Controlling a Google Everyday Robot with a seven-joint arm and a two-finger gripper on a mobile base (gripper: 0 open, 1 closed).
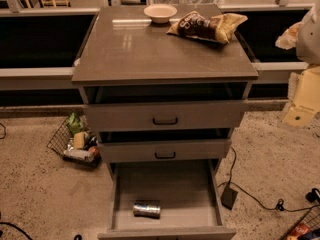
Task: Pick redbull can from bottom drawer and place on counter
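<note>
Carpeted floor (pixel 30 194) surrounds the grey-brown three-drawer cabinet (pixel 200 118), whose deep bottom drawer (pixel 165 184) stands pulled out, so the slim silvery redbull can (pixel 146 208) lies sideways near its front, reachable from above, while the pale robot gripper (pixel 301 34) hangs at the right edge beside the glossy grey-brown counter (pixel 150 49), well apart from the can, its jaws wide open.

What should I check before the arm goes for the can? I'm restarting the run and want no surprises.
1. Bottom drawer open: ok, pulled out with its floor exposed.
2. Redbull can reachable: ok, it lies on its side near the drawer's front with nothing over it.
3. Can upright for a top grasp: not ok, it is lying down.
4. Room on the counter: ok, the front half is bare; the bowl and chip bag sit at the back.
5. Hand over the can: not ok, it is right of the cabinet, far from the drawer.
</note>
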